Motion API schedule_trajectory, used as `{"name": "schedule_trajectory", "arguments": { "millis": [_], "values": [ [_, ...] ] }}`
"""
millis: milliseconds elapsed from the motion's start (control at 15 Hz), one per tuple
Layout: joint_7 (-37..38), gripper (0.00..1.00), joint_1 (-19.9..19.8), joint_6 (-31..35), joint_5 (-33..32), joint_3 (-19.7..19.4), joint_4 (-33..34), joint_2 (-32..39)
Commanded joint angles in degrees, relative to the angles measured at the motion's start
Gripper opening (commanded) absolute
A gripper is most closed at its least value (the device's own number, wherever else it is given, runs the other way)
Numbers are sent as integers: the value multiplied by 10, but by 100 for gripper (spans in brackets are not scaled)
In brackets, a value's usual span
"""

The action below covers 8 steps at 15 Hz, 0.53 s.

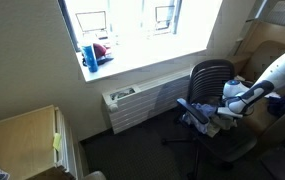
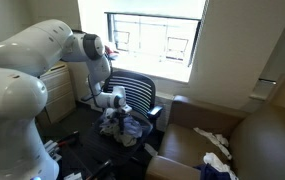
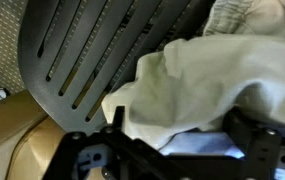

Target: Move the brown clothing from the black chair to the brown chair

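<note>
The black chair (image 1: 210,78) (image 2: 137,90) holds a pile of clothes (image 1: 207,120) (image 2: 124,127). In the wrist view its slotted back (image 3: 92,55) fills the upper left. A pale brown cloth (image 3: 187,85) lies bunched just in front of my gripper (image 3: 180,128), with a blue-white piece under it. My gripper (image 1: 220,110) (image 2: 117,112) is low over the pile. Its fingers are spread apart on either side of the cloth, open. The brown chair (image 2: 237,140) (image 1: 272,50) stands beside the black chair.
A radiator (image 1: 142,100) and a window sill with objects (image 1: 97,55) are along the wall. A wooden cabinet (image 1: 22,135) stands near the corner. White cloth (image 2: 214,160) lies on the brown chair's seat.
</note>
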Motion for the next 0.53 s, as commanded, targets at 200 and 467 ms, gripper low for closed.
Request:
{"name": "schedule_trajectory", "arguments": {
  "millis": [200,467],
  "values": [
    [-5,100,-16,-51,11,29,-110,-186],
    [16,100,-37,-214,2,53,-109,-221]
  ]
}}
